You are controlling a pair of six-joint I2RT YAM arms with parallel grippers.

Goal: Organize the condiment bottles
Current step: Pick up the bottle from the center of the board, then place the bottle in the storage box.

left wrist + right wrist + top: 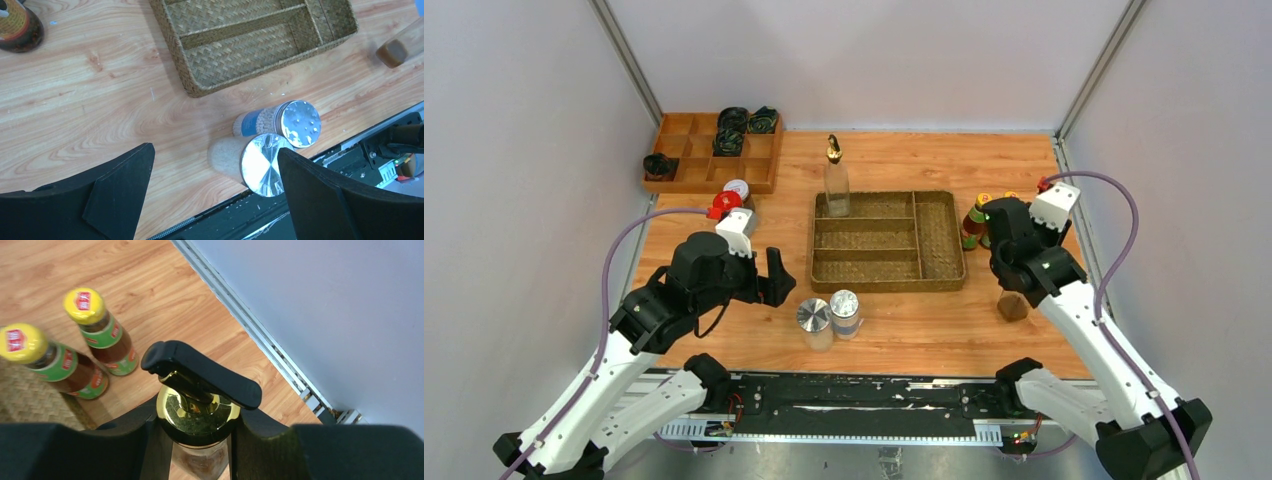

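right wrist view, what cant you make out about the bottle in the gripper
Right wrist: the body of the gold-spouted bottle is hidden by the right gripper and cut off by the bottom edge.
Top external: the right arm covers its spout; only its brown lower end shows.
Fill level: cannot tell in either view.

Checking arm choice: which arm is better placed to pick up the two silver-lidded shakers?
Left. The left gripper, open, hangs just beside the shakers; the right gripper is shut on a gold-spouted bottle.
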